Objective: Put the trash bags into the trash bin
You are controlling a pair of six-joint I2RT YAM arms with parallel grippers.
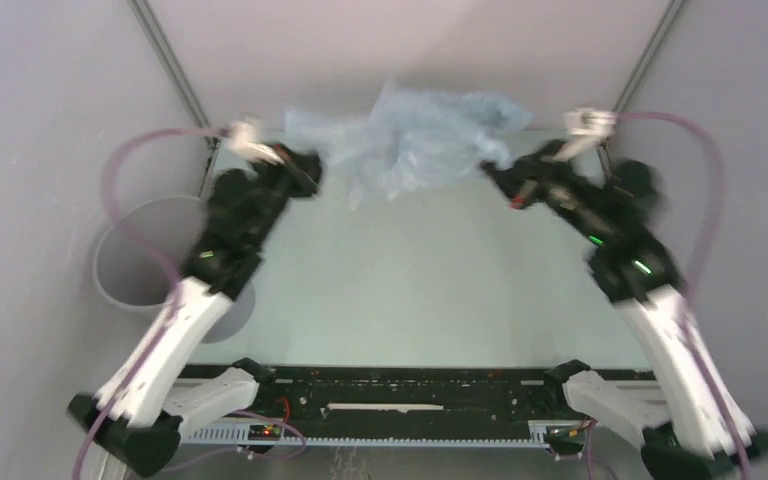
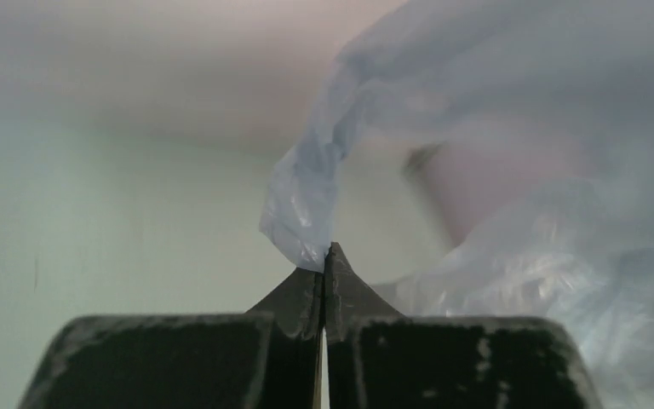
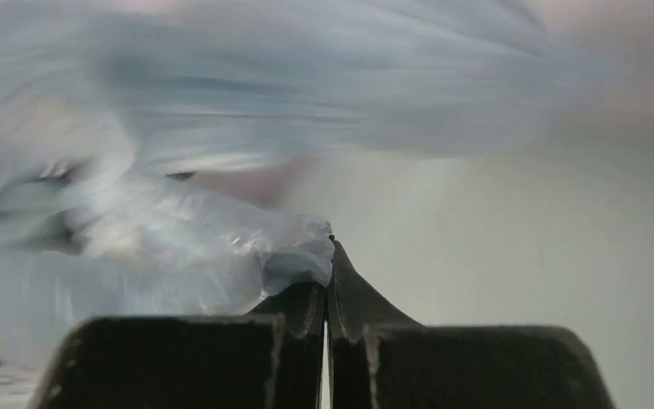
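Observation:
The pale-blue translucent trash bag (image 1: pixel 415 135) hangs stretched and crumpled between my two grippers above the far part of the table. My left gripper (image 1: pixel 312 168) is shut on its left end; in the left wrist view the film (image 2: pixel 306 213) rises from the closed fingertips (image 2: pixel 327 260). My right gripper (image 1: pixel 492 175) is shut on its right end; in the right wrist view the film (image 3: pixel 179 247) bunches left of the closed tips (image 3: pixel 330 256). The round grey trash bin (image 1: pixel 125 265) stands off the table's left edge, partly hidden by my left arm.
The pale green table (image 1: pixel 420 280) lies below the bag. Grey walls enclose the cell at back and sides. Metal corner posts (image 1: pixel 175 60) stand at the far corners. Pink cables (image 1: pixel 130 160) loop from both wrists.

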